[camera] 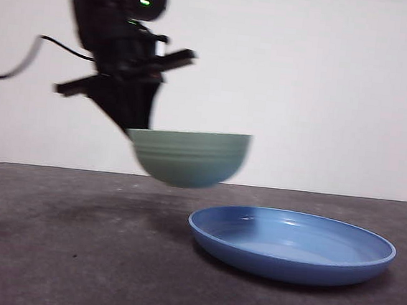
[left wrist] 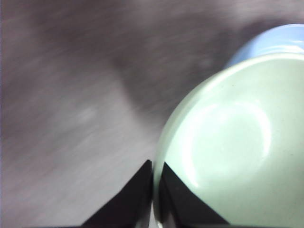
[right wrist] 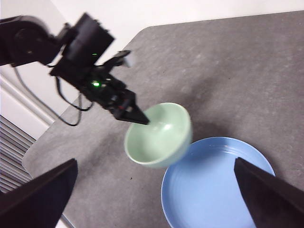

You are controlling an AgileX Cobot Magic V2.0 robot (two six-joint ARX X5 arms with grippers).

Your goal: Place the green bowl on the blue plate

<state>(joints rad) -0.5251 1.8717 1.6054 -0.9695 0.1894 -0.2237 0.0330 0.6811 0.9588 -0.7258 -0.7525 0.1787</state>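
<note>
Two vessels were seen over the dark grey table (camera: 49,253): the pale mint-green glossy bowl (camera: 190,158) was held clear of the surface, beside and above the near rim of the wide medium-blue glossy plate (camera: 292,245), with open air between them. The left gripper (left wrist: 153,190) was clamped on the bowl's rim, one jaw inside. The right gripper (right wrist: 156,194) was spread wide, well apart, grasping nothing.

Green bowl (camera: 188,157) and blue plate (camera: 292,245) are looking glossy, smooth (ceramic-ish glaze), while the grey tabletop (camera: 57,254) is looking matt, grainy.
</note>
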